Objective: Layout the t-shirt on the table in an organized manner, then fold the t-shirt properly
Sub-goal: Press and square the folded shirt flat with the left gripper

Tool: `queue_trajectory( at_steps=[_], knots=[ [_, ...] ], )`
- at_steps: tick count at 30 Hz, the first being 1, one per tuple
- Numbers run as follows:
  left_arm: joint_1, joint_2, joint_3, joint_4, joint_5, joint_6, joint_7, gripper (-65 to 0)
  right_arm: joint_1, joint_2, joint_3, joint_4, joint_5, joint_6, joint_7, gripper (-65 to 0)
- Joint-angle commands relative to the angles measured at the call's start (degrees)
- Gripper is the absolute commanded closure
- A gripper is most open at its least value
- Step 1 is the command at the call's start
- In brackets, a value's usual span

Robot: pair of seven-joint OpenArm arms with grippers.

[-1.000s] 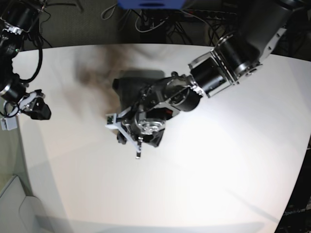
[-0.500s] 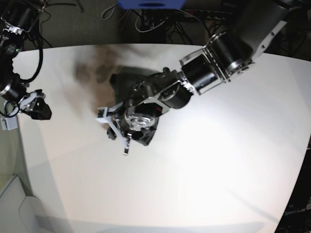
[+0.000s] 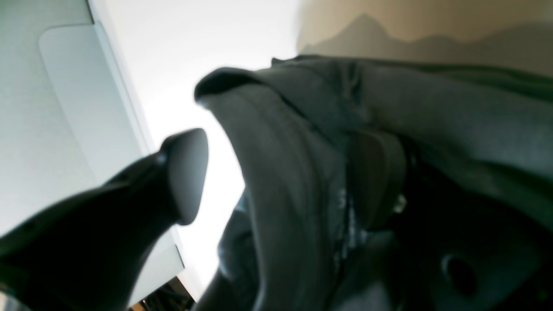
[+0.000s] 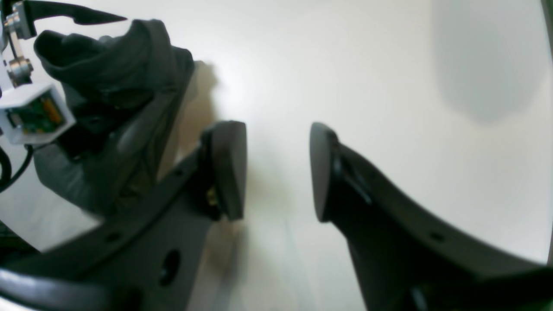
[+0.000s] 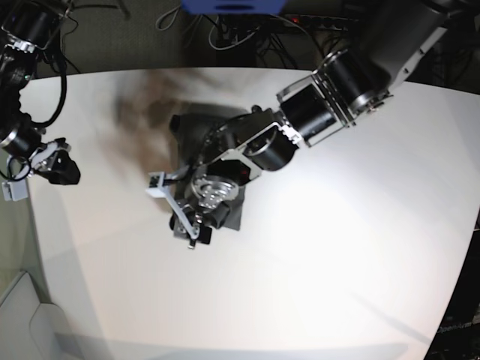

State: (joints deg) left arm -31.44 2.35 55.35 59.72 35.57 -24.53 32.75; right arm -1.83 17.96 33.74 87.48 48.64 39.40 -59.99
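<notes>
The dark grey t-shirt (image 5: pixel 196 126) lies bunched in a small heap at the middle of the white table (image 5: pixel 337 262). My left gripper (image 5: pixel 189 223) sits low over the heap's near-left end. In the left wrist view the left gripper (image 3: pixel 281 172) stands open. One finger (image 3: pixel 183 172) is out over bare table, apart from the cloth. Folds of the t-shirt (image 3: pixel 293 142) lie against the other finger. My right gripper (image 5: pixel 58 169) hovers near the table's left edge, far from the shirt. It is open (image 4: pixel 276 172) with nothing between its fingers. The t-shirt (image 4: pixel 129 65) shows at the upper left of the right wrist view.
Cables and dark floor lie beyond the table's far edge, with a blue object (image 5: pixel 232 6) at the top. A pale grey panel (image 5: pixel 19 315) sits off the table's lower left corner. Bare tabletop (image 4: pixel 367 65) stretches ahead of the right gripper.
The left gripper has slid toward the lower left over the heap and its jaws have spread apart, off the cloth. The right arm has stayed where it was.
</notes>
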Motion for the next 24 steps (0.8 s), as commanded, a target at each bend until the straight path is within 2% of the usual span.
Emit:
queue_trajectory(
  at_steps=[1, 4, 8, 10, 18, 24],
  knots=[
    [-1.57, 0.24, -1.51, 1.77, 0.96, -0.12, 0.70, -50.0, 0.55, 0.99, 0.15, 0.74, 1.25, 0.60, 1.39, -25.5],
    [-1.48, 0.24, -3.79, 4.41, 2.10, -0.21, 1.05, -50.0, 0.55, 0.99, 0.15, 0.74, 1.25, 0.60, 1.39, -25.5],
    [-1.57, 0.07, -4.32, 7.48, 2.36, -0.30, 4.74, -50.0, 0.55, 0.99, 0.15, 0.74, 1.25, 0.60, 1.39, -25.5],
    [-1.57, -1.07, -4.32, 9.24, 2.36, -0.30, 5.62, -50.0, 0.55, 0.99, 0.15, 0.74, 1.25, 0.60, 1.39, -25.5],
    [-1.57, -4.86, -5.99, 13.20, 2.01, -0.30, 5.71, -50.0, 0.55, 0.99, 0.15, 0.74, 1.25, 0.60, 1.39, -25.5],
    [0.28, -4.86, -10.47, 11.00, 1.92, -0.30, 5.09, -50.0, 0.02, 0.11, 0.15, 0.74, 1.25, 0.60, 1.57, -25.5]
  ],
)
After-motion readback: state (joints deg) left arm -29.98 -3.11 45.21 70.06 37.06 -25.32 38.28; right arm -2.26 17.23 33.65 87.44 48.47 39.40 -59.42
